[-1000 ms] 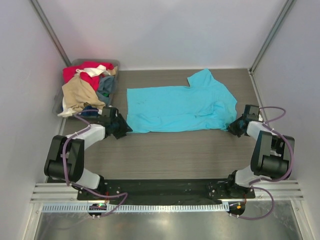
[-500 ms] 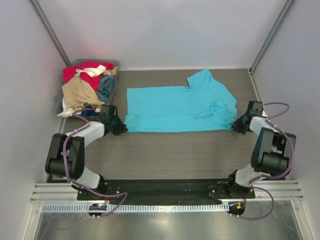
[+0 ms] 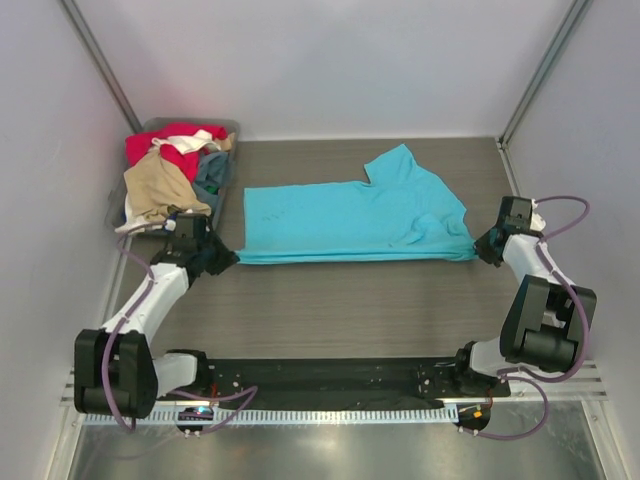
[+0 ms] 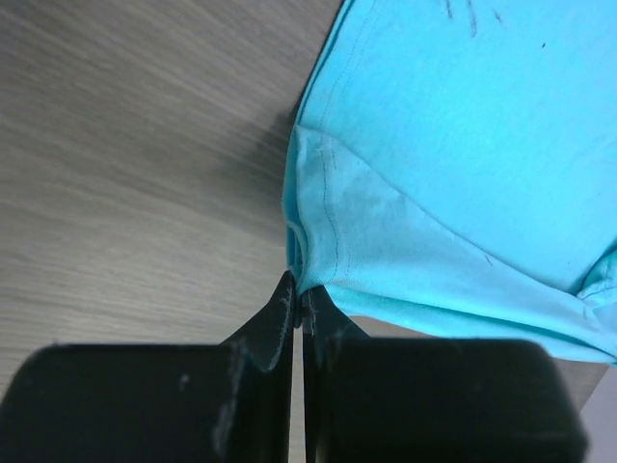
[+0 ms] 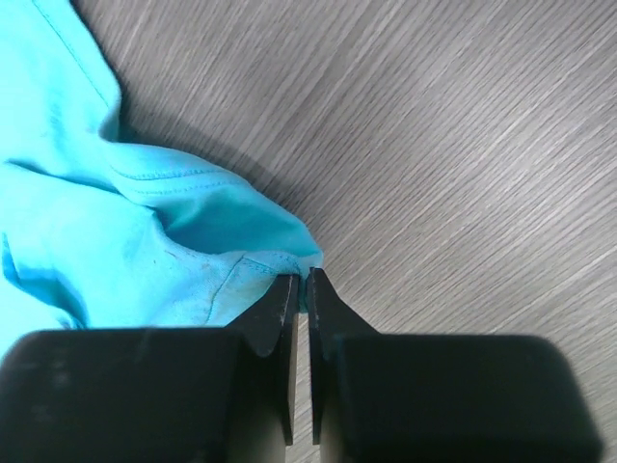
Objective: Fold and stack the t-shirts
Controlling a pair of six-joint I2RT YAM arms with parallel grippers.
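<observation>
A turquoise t-shirt [image 3: 350,215] lies across the middle of the table, its near edge pulled into a straight line between my two grippers. My left gripper [image 3: 222,258] is shut on the shirt's near left corner [image 4: 307,275]. At the other end, the right gripper [image 3: 477,250] is shut on the near right corner [image 5: 289,262]. The cloth looks lifted along that near edge. Red, tan, cream and dark t-shirts [image 3: 170,180] are heaped at the back left.
The heap sits in a clear grey plastic bin [image 3: 228,128] in the back left corner. White walls close in the table on three sides. Bare wood-grain table [image 3: 340,310] lies between the shirt and the arm bases.
The left gripper closed on the shirt's near left corner and pulled it left. The near edge rose and stretched taut. The right gripper kept its grip and shifted slightly outward.
</observation>
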